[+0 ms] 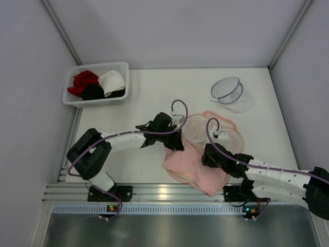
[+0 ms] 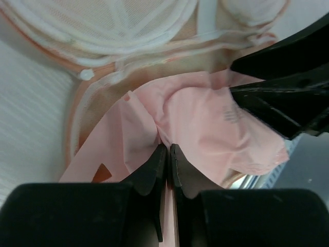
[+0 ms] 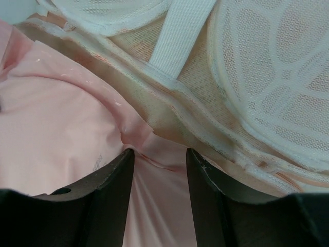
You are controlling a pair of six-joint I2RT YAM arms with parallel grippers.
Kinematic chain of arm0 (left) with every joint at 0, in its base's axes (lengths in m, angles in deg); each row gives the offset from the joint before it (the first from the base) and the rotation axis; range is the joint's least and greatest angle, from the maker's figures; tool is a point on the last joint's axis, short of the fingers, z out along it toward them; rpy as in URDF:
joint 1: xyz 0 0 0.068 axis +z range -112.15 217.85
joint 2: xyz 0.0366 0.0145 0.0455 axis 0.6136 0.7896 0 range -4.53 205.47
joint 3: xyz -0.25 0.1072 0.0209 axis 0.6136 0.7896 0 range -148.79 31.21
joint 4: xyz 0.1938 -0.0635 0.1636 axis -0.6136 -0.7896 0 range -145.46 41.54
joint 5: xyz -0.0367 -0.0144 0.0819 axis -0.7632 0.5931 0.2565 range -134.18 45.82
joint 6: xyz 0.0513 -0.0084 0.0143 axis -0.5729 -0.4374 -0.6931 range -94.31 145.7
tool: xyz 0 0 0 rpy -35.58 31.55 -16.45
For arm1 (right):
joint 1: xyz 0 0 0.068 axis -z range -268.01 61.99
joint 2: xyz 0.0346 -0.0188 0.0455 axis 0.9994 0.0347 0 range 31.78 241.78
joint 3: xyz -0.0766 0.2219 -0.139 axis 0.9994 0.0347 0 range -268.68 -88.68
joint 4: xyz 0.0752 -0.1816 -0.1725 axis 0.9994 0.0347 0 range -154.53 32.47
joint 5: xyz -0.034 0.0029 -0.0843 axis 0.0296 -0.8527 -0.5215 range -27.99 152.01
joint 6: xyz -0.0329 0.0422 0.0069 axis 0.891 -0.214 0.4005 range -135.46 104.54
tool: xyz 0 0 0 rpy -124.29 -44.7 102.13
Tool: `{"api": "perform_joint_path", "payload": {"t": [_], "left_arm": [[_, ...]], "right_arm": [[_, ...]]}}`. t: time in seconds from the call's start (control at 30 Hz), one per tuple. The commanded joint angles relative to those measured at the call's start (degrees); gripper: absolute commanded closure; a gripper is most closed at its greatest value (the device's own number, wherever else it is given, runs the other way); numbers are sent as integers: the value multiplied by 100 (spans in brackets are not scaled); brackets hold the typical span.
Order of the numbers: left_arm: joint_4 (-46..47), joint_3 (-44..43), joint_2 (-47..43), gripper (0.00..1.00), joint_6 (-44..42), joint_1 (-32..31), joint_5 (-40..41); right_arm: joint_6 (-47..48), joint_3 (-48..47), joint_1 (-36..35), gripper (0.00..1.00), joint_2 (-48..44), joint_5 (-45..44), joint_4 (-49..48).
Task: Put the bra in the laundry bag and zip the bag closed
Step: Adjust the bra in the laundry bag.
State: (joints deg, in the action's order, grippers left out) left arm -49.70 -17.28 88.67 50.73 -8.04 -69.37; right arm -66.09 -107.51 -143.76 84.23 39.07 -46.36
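The pale pink bra (image 1: 191, 165) lies crumpled on the front half of the round peach laundry bag (image 1: 218, 131), which lies open with its pale mesh lining showing. My left gripper (image 1: 175, 142) is at the bra's left edge. In the left wrist view its jaws (image 2: 168, 149) are shut on a pinch of the bra's pink fabric (image 2: 205, 123), below the bag's rim (image 2: 128, 31). My right gripper (image 1: 209, 154) sits on the bra's right side. Its jaws (image 3: 159, 152) stand partly apart, and a creased fold of the bra (image 3: 51, 113) fills the gap between them, beside the bag's mesh (image 3: 267, 77).
A white basket (image 1: 72, 98) at the back left holds red, black and white garments. A clear round mesh container (image 1: 229, 92) with a dark rim lies at the back right. The right arm's black gripper body (image 2: 288, 87) shows close by in the left wrist view.
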Motion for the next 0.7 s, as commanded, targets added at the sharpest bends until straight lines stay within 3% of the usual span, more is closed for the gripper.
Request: {"api": "perform_joint_path", "payload": {"t": [0.0, 0.17, 0.27, 0.47, 0.6, 0.63, 0.67], "left_arm": [[1098, 181, -531, 89, 493, -25, -565], [2309, 744, -532, 89, 1301, -25, -1014], [2391, 832, -348, 90, 1618, -25, -918], [3454, 1192, -128, 85, 2681, -34, -822], [3359, 1351, -40, 58, 2638, -34, -461], [2949, 1307, -40, 45, 2516, -34, -365], [2736, 1255, -83, 43, 2419, -34, -277]], "right_arm": [[-175, -16, -68, 54, -190, -220, -271], [-263, 90, -77, 55, -331, -334, -218], [-272, 90, -68, 55, -393, -404, -139], [-307, 116, -68, 54, -481, -440, -51], [-316, 143, -59, 54, -560, -448, -25], [-307, 143, -68, 54, -560, -440, -16], [-298, 134, -68, 54, -560, -440, -7]]}}
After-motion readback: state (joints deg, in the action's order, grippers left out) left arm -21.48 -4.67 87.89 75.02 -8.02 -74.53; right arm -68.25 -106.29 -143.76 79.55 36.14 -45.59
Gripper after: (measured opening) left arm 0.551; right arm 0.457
